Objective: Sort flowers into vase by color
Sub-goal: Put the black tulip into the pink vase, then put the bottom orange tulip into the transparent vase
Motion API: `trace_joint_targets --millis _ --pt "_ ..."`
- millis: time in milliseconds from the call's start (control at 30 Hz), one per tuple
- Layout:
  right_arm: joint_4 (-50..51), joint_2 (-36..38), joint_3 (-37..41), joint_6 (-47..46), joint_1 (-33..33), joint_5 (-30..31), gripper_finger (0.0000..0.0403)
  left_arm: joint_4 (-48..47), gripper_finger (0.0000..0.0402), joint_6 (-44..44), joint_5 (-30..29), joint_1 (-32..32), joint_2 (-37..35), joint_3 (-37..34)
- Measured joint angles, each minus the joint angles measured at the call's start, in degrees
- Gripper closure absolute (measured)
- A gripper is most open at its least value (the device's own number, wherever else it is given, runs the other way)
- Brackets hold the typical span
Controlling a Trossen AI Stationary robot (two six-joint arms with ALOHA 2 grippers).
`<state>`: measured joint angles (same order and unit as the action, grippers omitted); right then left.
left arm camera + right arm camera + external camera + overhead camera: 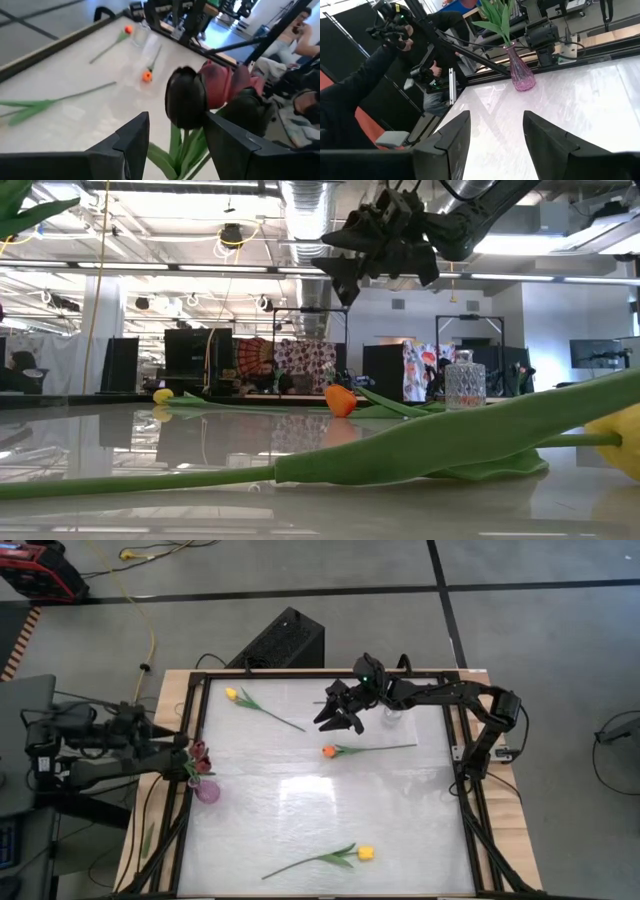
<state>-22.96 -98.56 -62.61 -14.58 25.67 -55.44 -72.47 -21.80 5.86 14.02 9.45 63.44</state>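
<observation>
At least five tulips are accounted for on or beside the white table (300, 810). An orange tulip (329, 751) lies near the table's middle, its long axis running almost straight across, head toward the left arm's side and stem (385, 748) toward the right arm's side. A yellow tulip (232, 694) lies near the far left corner, laid diagonally, its head toward that corner and its stem trailing toward the middle. A second yellow tulip (366, 853) lies at the near edge, head pointing right and stem slanting down to the left; in the low view its leaf (420, 445) fills the foreground. Dark red tulips (199, 755) stand upright in a pink vase (207, 790) at the left edge, heads up and stems down in its neck.

The right gripper (340, 718) is held in the air above the far part of the table, just beyond the orange tulip's head; its fingers are spread apart and nothing is held between them. A clear vase (464, 383) stands beside it at the far right.

The left gripper (175, 145) is placed at the pink vase; its fingers are part open just short of the green stems, below a dark tulip head (185, 97), and contact cannot be made out.
</observation>
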Motion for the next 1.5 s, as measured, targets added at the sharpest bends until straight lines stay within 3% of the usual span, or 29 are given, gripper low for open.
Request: trace_joint_targets --millis 200,267,400,467,633,733,900,1033,1167,1367,1500 --pt "0.01 0.00 0.00 -0.38 -0.02 -0.13 0.0196 0.00 0.0227 0.94 -5.80 0.00 0.00 3.03" --pt "0.21 0.00 0.00 -0.38 -0.02 -0.13 0.0196 0.41 0.0227 2.63 -12.68 0.00 0.00 4.07" --pt "2.36 0.00 0.00 -0.42 0.06 -0.13 0.0196 5.12 0.0227 3.59 -32.10 0.00 -0.02 3.86" --pt "4.40 0.00 0.00 -0.40 0.39 -0.13 0.0196 9.50 0.0227 4.68 -36.45 -0.02 0.07 1.98" --pt "14.30 0.50 -0.02 4.09 1.19 0.11 0.0199 27.26 0.0228 16.47 -35.18 -0.07 2.81 -7.21" --pt "26.05 1.94 -0.11 10.53 1.32 2.49 0.0207 36.44 0.0228 22.80 -40.47 -0.11 6.52 -11.78" --pt "49.86 4.55 -0.09 21.97 1.22 17.54 0.0220 45.34 0.0228 32.36 -43.58 -0.09 12.36 -12.66" --pt "62.43 4.81 0.00 28.53 -0.87 24.09 0.0222 49.60 0.0228 35.21 -42.50 0.21 14.02 -11.96" --pt "62.91 4.61 0.32 31.49 -4.25 28.71 0.0222 51.02 0.0228 34.23 -40.65 0.92 13.22 -11.84" --pt "62.60 4.57 2.11 33.10 -8.82 43.00 0.0222 47.32 0.0228 28.89 -34.93 0.98 12.96 -12.14" --pt "58.18 4.54 5.93 33.06 -9.08 44.04 0.0222 44.78 0.0228 26.58 -34.96 0.98 12.75 -12.85"
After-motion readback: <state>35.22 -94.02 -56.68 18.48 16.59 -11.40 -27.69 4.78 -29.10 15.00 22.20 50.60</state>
